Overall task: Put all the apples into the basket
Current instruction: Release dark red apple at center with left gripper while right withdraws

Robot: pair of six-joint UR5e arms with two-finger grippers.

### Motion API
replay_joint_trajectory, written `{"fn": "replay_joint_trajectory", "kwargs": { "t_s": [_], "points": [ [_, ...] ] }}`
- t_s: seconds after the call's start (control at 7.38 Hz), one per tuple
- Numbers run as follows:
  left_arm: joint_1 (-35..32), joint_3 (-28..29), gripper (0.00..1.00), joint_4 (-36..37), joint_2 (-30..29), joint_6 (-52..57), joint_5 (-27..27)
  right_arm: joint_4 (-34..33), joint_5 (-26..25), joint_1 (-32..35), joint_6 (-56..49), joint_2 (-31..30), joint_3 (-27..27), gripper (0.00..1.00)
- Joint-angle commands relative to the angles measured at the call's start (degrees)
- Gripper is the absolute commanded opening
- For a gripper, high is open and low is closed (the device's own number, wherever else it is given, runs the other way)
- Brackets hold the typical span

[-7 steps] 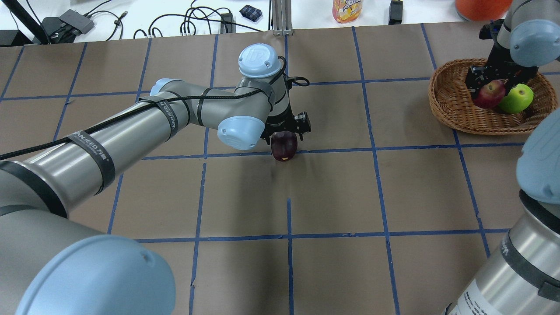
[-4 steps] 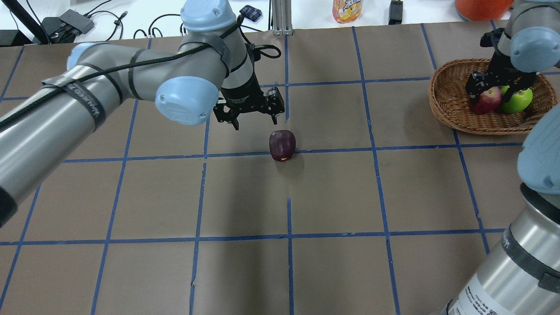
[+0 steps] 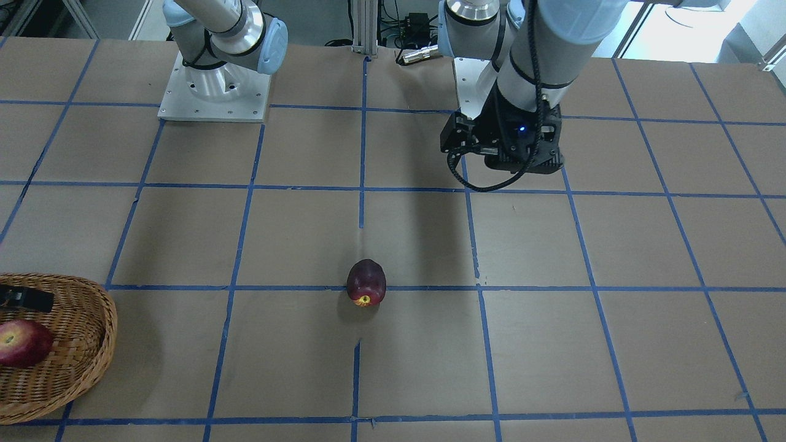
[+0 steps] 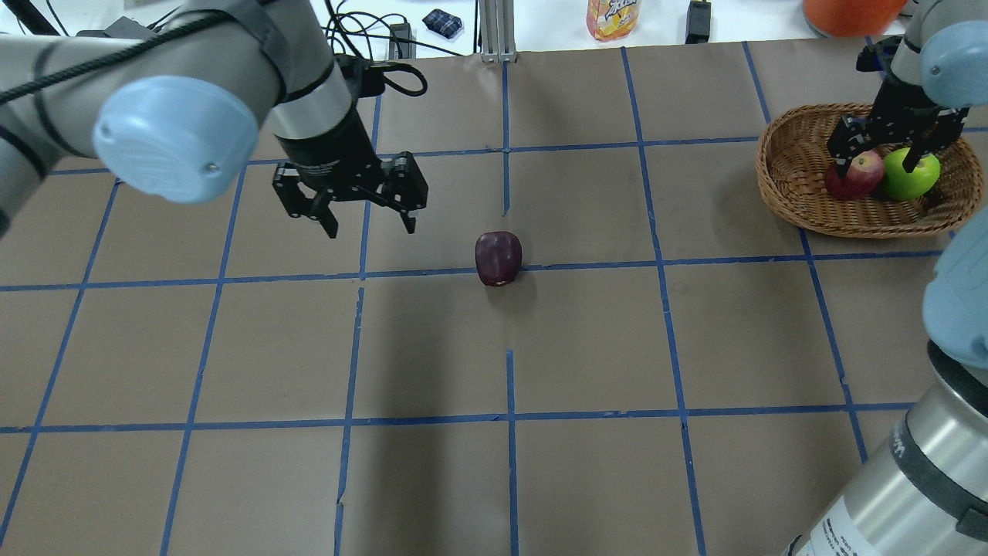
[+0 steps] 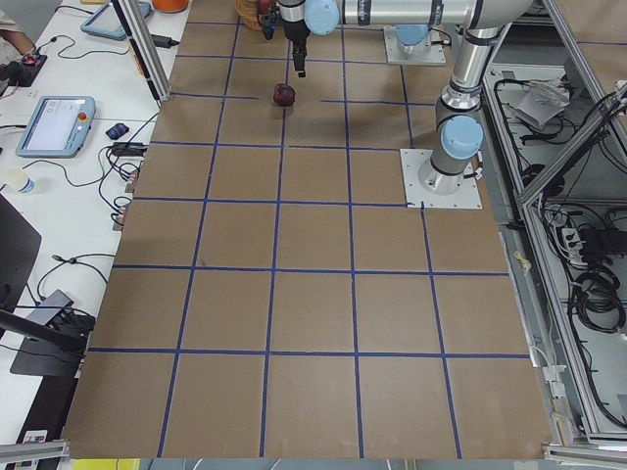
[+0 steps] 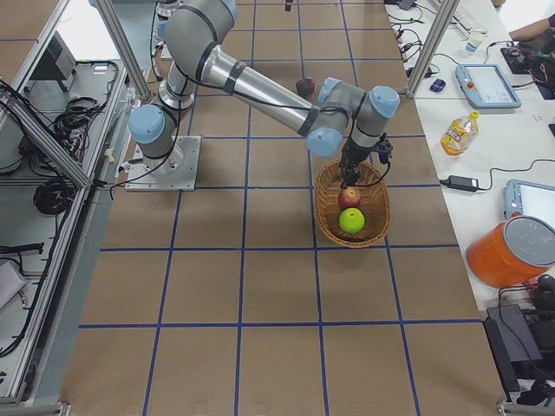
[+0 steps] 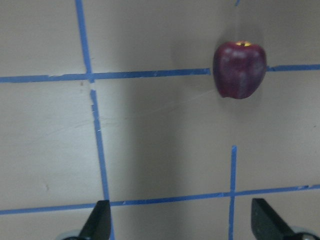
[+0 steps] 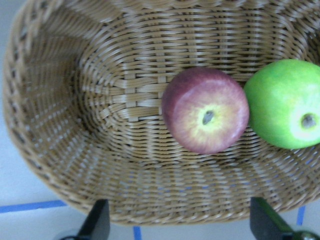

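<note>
The dark maroon apple (image 4: 498,258) lies alone on the brown table near the middle, and shows in the front view (image 3: 366,282) and the left wrist view (image 7: 239,70). My left gripper (image 4: 370,225) is open and empty, raised and to the left of that apple. The wicker basket (image 4: 779,185) stands at the far right. It holds the red apple (image 4: 855,174) (image 8: 205,110) and the green apple (image 4: 909,174) (image 8: 285,104) side by side. My right gripper (image 4: 881,161) hangs open and empty just above the two apples.
A juice bottle (image 4: 612,17), an orange container (image 4: 849,11), a metal post (image 4: 498,31) and cables lie along the far table edge. Blue tape lines grid the table. The left arm's large links span the upper left of the overhead view.
My left gripper has lifted off the maroon apple and swung left, leaving it on the table. My right gripper has risen off the red apple, which now rests in the basket.
</note>
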Motion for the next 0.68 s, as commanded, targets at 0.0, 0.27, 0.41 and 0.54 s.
{"fn": "replay_joint_trajectory", "kwargs": {
  "t_s": [0.0, 0.27, 0.41, 0.54],
  "points": [
    [2.2, -0.7, 1.0, 0.1, 3.6, 2.0, 0.8, 3.9, 4.8, 9.2, 14.2, -4.8, 0.0, 1.0],
    [2.6, -0.7, 1.0, 3.2, 3.5, 2.0, 0.9, 3.8, 8.4, 22.2, 29.0, -5.2, 0.5, 1.0],
    [2.8, -0.7, 1.0, 3.2, 3.5, 2.0, 0.9, 2.9, 9.2, 27.9, 33.4, -4.3, 0.5, 1.0],
    [2.8, -0.6, 1.0, 3.2, 3.4, 2.0, 0.8, 2.2, 9.8, 31.3, 34.3, -2.4, 0.5, 1.0]
  ]
}}
